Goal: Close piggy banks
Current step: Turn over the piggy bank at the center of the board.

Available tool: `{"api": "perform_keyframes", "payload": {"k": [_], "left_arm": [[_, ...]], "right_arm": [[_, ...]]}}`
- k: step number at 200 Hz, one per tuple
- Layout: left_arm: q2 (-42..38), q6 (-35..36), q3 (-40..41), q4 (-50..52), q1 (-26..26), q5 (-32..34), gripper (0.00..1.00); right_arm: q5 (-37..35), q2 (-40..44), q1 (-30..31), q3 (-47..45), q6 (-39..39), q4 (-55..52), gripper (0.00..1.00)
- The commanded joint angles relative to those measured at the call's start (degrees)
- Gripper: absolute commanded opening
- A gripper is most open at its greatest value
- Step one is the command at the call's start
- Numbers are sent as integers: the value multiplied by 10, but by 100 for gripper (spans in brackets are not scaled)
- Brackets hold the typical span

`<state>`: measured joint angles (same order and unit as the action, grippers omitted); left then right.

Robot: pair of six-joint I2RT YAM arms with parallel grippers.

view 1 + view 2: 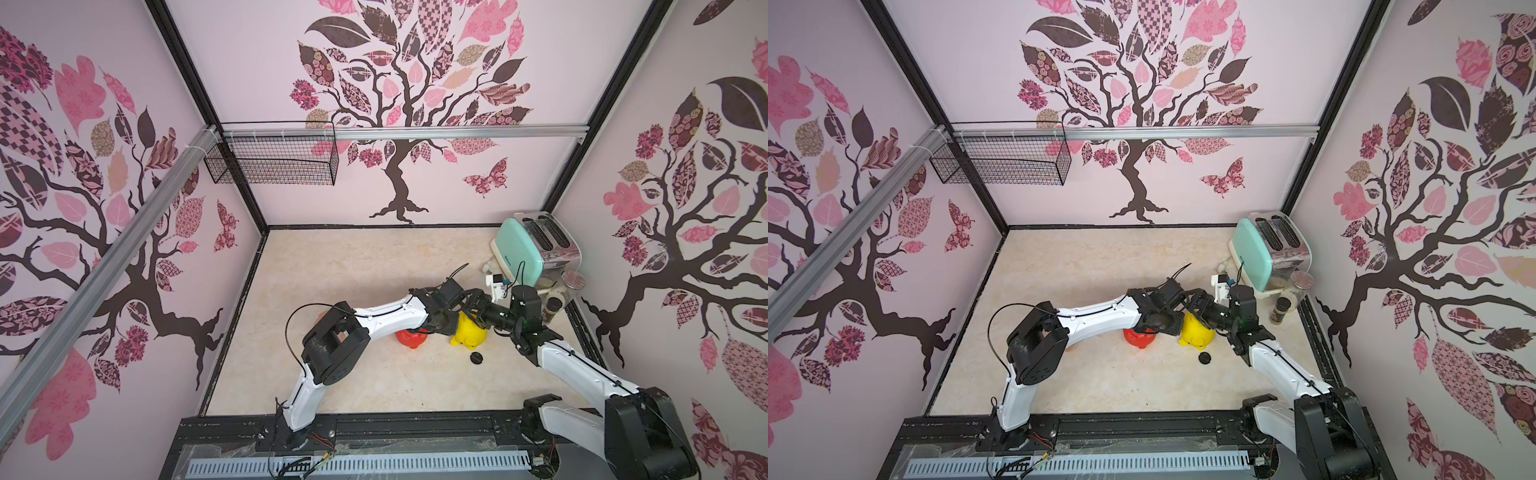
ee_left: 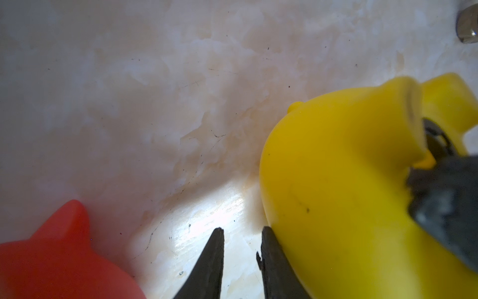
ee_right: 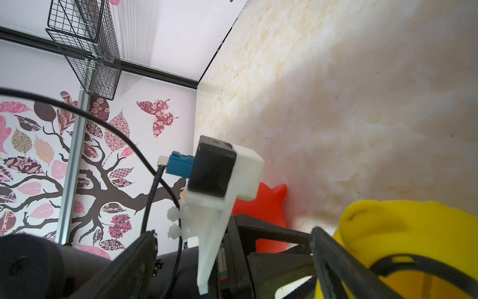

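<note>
Holds the wide-spread right claw (image 1: 476,311), empty, near the yellow piggy bank on the tabletop (image 1: 374,270) just beside the red piggy bank (image 1: 411,338). Holds the left claw (image 2: 241,233) pinched to a slit, empty, low between the two. With a black round plug (image 1: 476,357) loose near the yellow one.

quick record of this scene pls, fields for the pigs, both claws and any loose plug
red piggy bank: on the table, in no claw
yellow piggy bank: right of the red piggy bank, in no claw
black plug: loose on the table beside the yellow piggy bank
left claw: shut, empty, tips low between the two banks
right claw: spread wide, empty, near the yellow piggy bank
</note>
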<state>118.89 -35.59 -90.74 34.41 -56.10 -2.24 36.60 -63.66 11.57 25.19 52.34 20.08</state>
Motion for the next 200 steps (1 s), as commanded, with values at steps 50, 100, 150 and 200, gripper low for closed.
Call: {"api": "perform_keyframes", "payload": {"k": [50, 100, 150, 200], "left_arm": [[-26, 8, 9, -25, 2, -9, 29], [-42, 9, 17, -23, 3, -6, 30], [-57, 13, 21, -16, 3, -6, 30], [-83, 14, 34, -16, 3, -2, 30]], "right_arm": [[-27, -4, 27, 43, -23, -60, 94], [-29, -2, 28, 53, -27, -69, 94], [-34, 4, 28, 79, -36, -92, 95], [-38, 11, 28, 108, -51, -122, 94]]}}
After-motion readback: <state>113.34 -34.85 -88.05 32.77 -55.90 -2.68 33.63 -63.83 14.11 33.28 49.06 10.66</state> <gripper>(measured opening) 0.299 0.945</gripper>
